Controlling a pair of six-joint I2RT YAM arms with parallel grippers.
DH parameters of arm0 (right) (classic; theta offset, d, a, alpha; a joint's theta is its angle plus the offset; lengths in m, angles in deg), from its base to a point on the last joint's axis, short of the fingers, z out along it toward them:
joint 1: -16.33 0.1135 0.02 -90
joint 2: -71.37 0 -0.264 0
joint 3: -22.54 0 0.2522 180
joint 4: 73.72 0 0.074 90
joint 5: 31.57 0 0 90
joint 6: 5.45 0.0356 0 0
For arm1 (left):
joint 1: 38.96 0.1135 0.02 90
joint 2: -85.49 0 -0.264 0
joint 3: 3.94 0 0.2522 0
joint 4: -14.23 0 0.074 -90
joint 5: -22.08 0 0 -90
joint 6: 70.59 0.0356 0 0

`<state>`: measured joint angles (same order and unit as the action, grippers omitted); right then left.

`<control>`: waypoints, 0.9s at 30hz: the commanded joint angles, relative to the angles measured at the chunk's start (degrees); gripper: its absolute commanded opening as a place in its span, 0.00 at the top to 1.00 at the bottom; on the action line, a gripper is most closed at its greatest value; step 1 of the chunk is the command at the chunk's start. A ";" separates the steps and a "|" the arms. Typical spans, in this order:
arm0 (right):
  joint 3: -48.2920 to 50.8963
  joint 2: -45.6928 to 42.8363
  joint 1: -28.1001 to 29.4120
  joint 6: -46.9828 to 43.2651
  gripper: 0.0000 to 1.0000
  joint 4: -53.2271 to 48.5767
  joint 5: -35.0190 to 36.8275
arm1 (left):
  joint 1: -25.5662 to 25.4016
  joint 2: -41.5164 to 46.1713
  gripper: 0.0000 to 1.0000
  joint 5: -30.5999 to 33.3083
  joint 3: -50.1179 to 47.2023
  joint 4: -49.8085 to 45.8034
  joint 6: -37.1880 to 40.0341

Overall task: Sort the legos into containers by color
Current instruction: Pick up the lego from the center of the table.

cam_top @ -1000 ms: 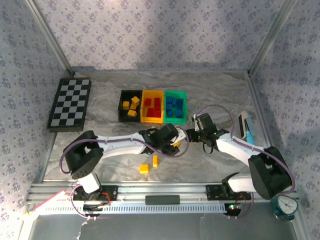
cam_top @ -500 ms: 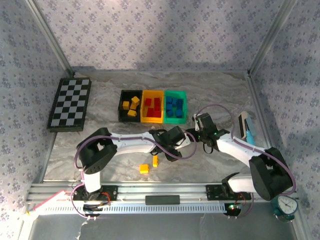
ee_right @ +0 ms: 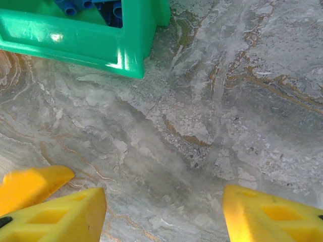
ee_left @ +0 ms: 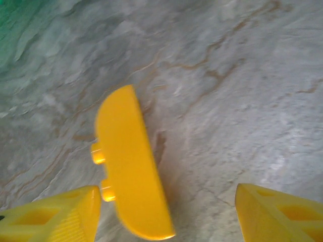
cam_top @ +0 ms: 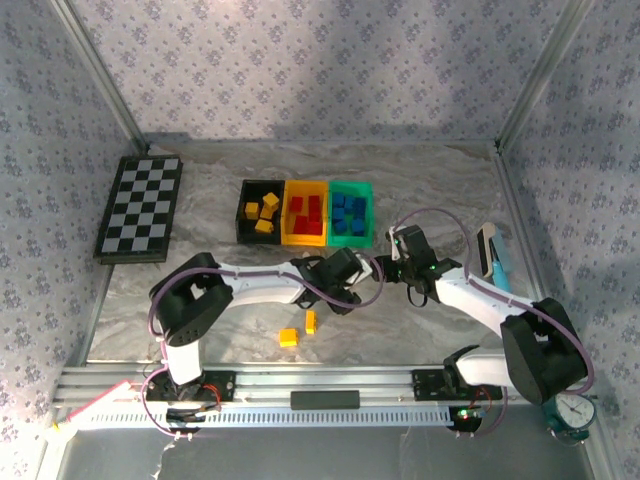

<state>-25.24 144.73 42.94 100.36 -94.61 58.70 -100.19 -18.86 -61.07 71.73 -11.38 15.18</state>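
Top external view: my two arms meet mid-table, just in front of the three containers. My left gripper (cam_top: 345,285) hangs low over the marble table (cam_top: 450,200), with my right gripper (cam_top: 395,268) close beside it. The black bin (cam_top: 241,215) holds yellow legos (cam_top: 265,212), the yellow bin (cam_top: 304,241) holds red legos (cam_top: 305,210), and the green bin (cam_top: 370,215) holds blue legos (cam_top: 348,212). Two loose yellow bricks (cam_top: 288,338) lie near each other on the table, closer to my bases.

From my left wrist, my jaws stand wide apart. A rounded yellow brick (ee_left: 131,166) lies on the table between them, unclamped and nearer one finger. I cannot tell whether it touches that finger.

From my right wrist, my jaws are also apart, with bare table between them and a corner of the green bin just ahead.
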 commanded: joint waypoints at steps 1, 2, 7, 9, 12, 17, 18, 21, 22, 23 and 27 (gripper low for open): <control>-0.52 -0.50 -0.33 0.53 0.36 -0.89 0.17 | 0.69 1.80 0.30 2.72 0.17 1.15 -5.06; -0.41 -0.61 -0.17 0.53 0.36 -0.70 0.21 | 0.96 1.85 0.30 2.39 0.08 1.22 -5.77; -0.49 -0.16 -0.50 0.53 0.36 -0.95 0.27 | 2.58 2.23 0.30 -0.61 -0.99 3.21 -8.22; -0.38 -0.45 -0.40 0.53 0.36 -0.77 0.00 | 3.16 1.96 0.30 0.07 -1.09 3.15 -8.72; -0.34 -0.29 -0.38 0.53 0.36 -0.58 0.49 | 4.05 2.05 0.30 1.21 -1.07 2.37 -9.81; -0.38 -0.19 -0.42 0.53 0.36 -0.46 -0.10 | 5.15 0.07 0.35 4.61 0.24 -0.07 -11.19; -0.39 -0.15 -0.37 0.53 0.36 -0.49 0.12 | 5.23 -0.02 0.35 4.45 0.34 -0.35 -11.37; -0.76 0.62 -0.59 0.45 0.36 -0.81 0.23 | 5.25 0.12 0.37 3.78 -0.25 0.92 -11.66; -0.78 0.54 -0.58 0.45 0.36 -0.82 -0.05 | 5.25 -0.10 0.38 3.76 -0.27 1.14 -11.68; -0.72 0.42 -0.52 0.42 0.36 -0.65 -0.18 | 5.25 -0.27 0.39 3.70 -0.13 1.01 -11.68; -0.69 0.67 -0.55 0.45 0.36 -0.52 0.29 | 5.27 0.00 0.44 3.67 -0.05 0.77 -11.78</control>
<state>-25.24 144.77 42.72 100.36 -94.57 58.68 -95.03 -18.86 -58.03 71.25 -10.18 4.12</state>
